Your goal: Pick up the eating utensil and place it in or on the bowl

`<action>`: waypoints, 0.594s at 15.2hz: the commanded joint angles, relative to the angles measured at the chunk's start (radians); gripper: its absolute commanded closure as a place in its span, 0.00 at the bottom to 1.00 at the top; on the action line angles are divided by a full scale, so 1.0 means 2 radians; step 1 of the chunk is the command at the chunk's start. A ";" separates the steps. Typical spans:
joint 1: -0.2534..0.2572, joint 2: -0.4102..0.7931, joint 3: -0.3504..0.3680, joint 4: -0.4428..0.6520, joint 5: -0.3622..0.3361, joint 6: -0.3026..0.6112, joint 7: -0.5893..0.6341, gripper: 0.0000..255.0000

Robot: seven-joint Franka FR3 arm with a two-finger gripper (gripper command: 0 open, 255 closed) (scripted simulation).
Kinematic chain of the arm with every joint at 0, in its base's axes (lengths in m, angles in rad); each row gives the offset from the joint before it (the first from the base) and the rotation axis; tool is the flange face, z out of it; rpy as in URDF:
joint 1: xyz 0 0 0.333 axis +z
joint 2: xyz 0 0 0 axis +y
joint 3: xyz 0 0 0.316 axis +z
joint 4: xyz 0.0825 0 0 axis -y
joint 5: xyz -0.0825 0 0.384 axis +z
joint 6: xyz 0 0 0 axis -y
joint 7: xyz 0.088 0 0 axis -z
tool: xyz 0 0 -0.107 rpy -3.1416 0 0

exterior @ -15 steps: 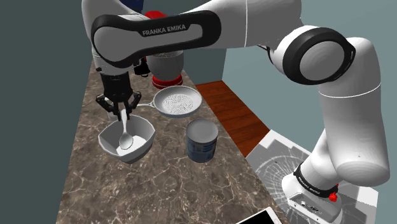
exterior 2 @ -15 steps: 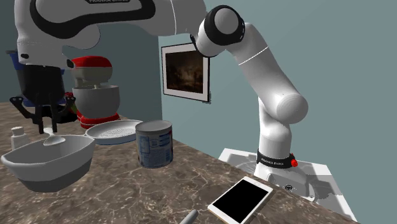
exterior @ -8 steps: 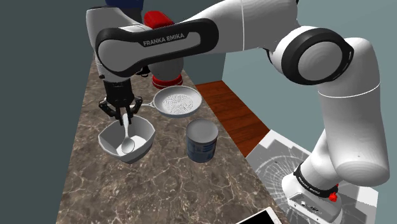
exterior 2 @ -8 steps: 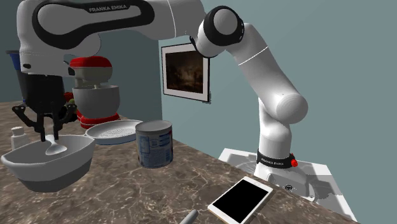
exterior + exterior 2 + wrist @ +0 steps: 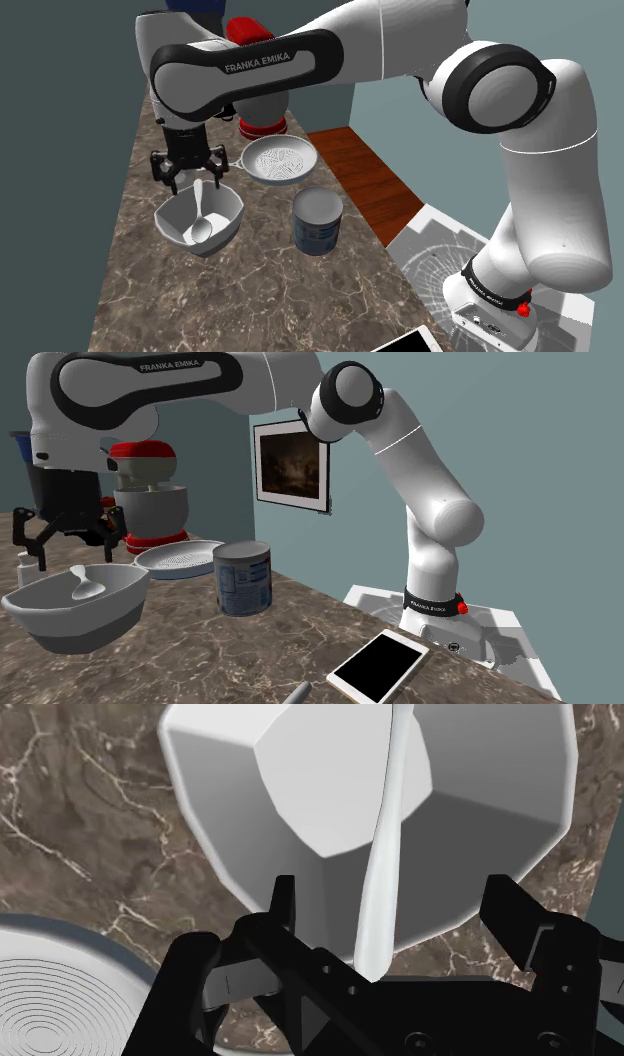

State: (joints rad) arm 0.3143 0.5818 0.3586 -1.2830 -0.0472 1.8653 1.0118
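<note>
The white arm (image 5: 258, 62) carries the writing "FRANKA EMIKA" on its dark link. On the table (image 5: 260, 290) stands a grey bowl (image 5: 226, 228), and just above it the claw (image 5: 196, 178) is spread wide apart. The white spoon (image 5: 200, 215) lies in the bowl, its handle between the fingers (image 5: 285, 904) without touching them.

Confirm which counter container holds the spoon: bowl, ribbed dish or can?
The grey bowl beneath the open gripper: the spoon lies inside. The ribbed dish and can have none.

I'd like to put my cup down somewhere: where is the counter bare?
Bare counter lies between the bowl, the can and the tablet. It is crowded farther back, where the open hand, the strainer and the mixer sit close.
</note>
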 commanded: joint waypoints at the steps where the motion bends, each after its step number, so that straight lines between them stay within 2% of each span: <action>1: 0.000 0.000 0.000 0.000 0.000 0.000 0.000 0.00; 2: 0.000 0.000 0.000 0.000 0.000 0.000 0.000 0.00; 6: 0.001 -0.003 0.001 0.060 0.001 -0.062 -0.001 0.00; 9: 0.001 -0.003 0.001 0.060 0.001 -0.062 -0.001 0.00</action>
State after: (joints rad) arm 0.3149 0.5759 0.3598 -1.1690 -0.0448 1.7465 1.0086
